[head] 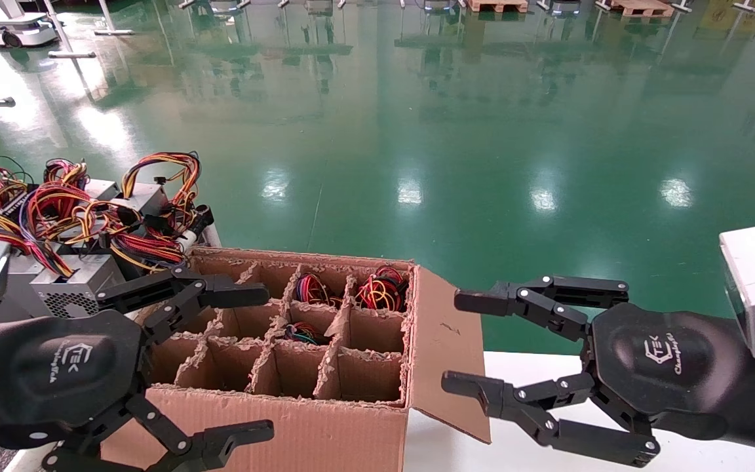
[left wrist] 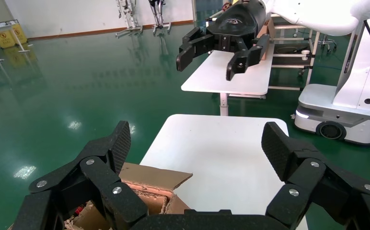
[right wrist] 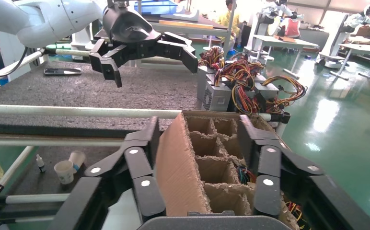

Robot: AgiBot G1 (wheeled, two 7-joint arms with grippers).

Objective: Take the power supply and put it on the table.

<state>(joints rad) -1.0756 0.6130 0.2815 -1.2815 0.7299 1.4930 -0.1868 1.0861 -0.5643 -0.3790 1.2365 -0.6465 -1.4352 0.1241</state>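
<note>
since both end effectors are empty and spread wide, nothing is picked yet. the dark speckled desk [right wrist: 77,91] with its white rail [right wrist: 77,111] sits on the robot's left and already carries a pile of power supplies [head: 76,229] at its far end. the brown divided carton [head: 299,341] stands on the white tabletop [head: 548,367] right in front of the robot, with power supply cables [head: 383,288] showing in three far cells; the units under them are hidden. near cells look empty.

left end effector [head: 181,367] hangs over the carton's left edge, holding nothing. right end effector [head: 482,341] hovers just off the carton's open right flap [head: 446,347], also holding nothing.

risks, as i judge them:
- cardboard dividers are tight around each cell, so wide fingers could jam on them or lift the whole carton.
- grabbing wires instead of the metal case would let the unit swing or slip.
- that raised flap stands in the right arm's way and could be crushed or drag the carton.
- loose cables on the desk pile could snag the left arm at set-down.

small cups and a dropper bottle [right wrist: 40,163] under the desk are out of the way.
</note>
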